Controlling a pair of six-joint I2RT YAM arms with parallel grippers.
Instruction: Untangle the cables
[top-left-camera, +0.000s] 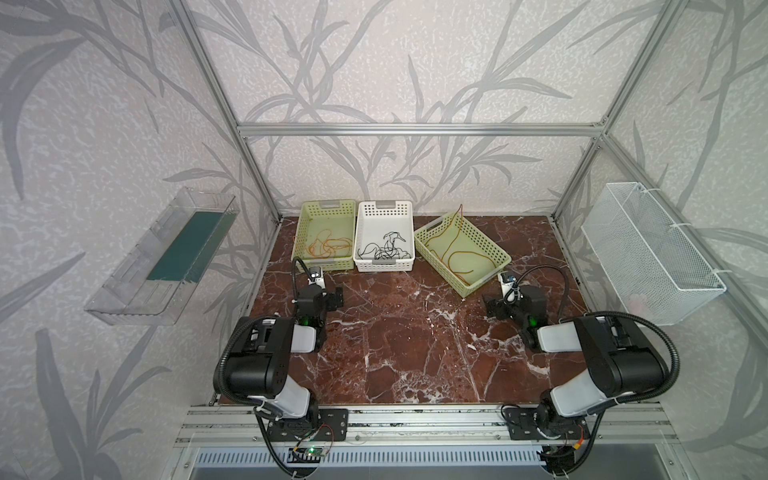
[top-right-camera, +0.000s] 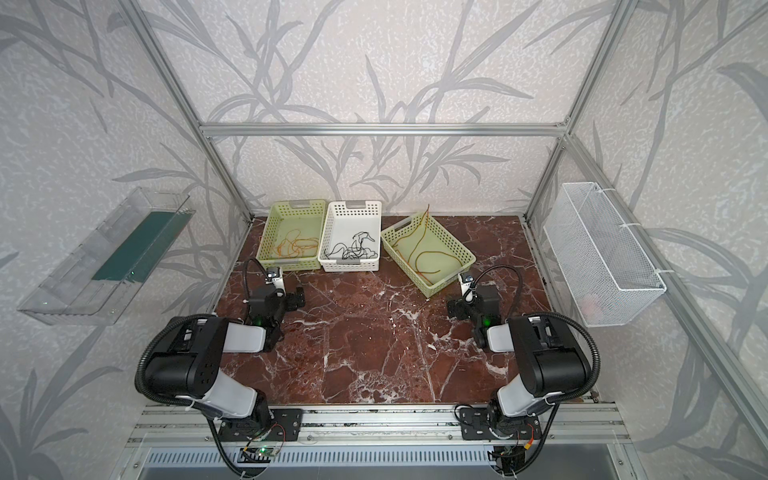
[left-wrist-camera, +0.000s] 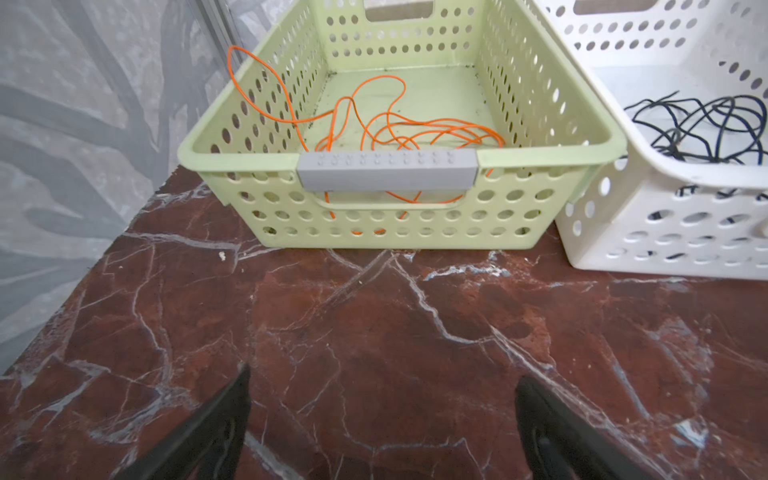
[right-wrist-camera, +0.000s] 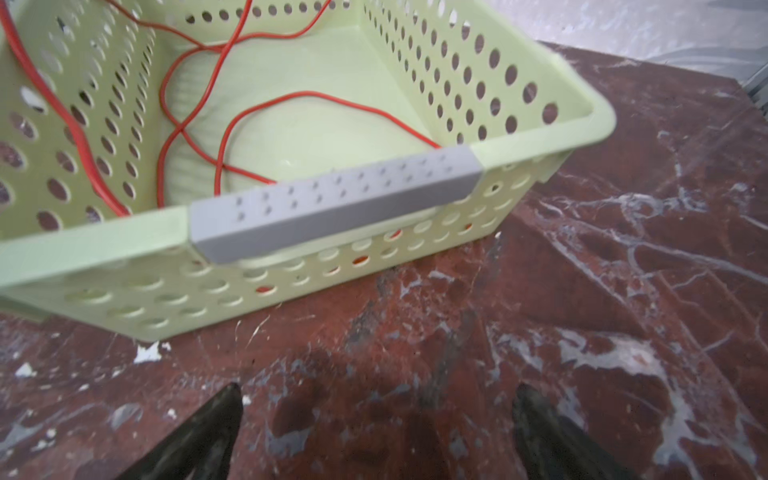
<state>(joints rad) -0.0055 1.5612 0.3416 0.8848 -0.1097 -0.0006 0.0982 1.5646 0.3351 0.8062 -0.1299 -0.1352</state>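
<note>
Three cables lie in separate baskets at the back of the table. An orange cable (top-left-camera: 326, 247) (left-wrist-camera: 395, 129) is coiled in the left green basket (top-left-camera: 300, 237). The white basket (top-left-camera: 409, 237) in the middle holds a black cable (top-left-camera: 384, 249) (left-wrist-camera: 698, 129). A red cable (top-left-camera: 453, 249) (right-wrist-camera: 199, 104) loops in the angled right green basket (top-left-camera: 482, 239), a bend of it sticking up over its far rim. My left gripper (top-left-camera: 334, 297) (left-wrist-camera: 382, 374) is open and empty, just in front of the left basket. My right gripper (top-left-camera: 492, 307) (right-wrist-camera: 380, 388) is open and empty, near the right basket's front corner.
The table is red-brown marble (top-left-camera: 395, 340). A clear plastic shelf (top-left-camera: 162, 257) hangs on the left wall and a white wire-mesh basket (top-left-camera: 648, 249) on the right wall. Aluminium frame posts stand at the back corners.
</note>
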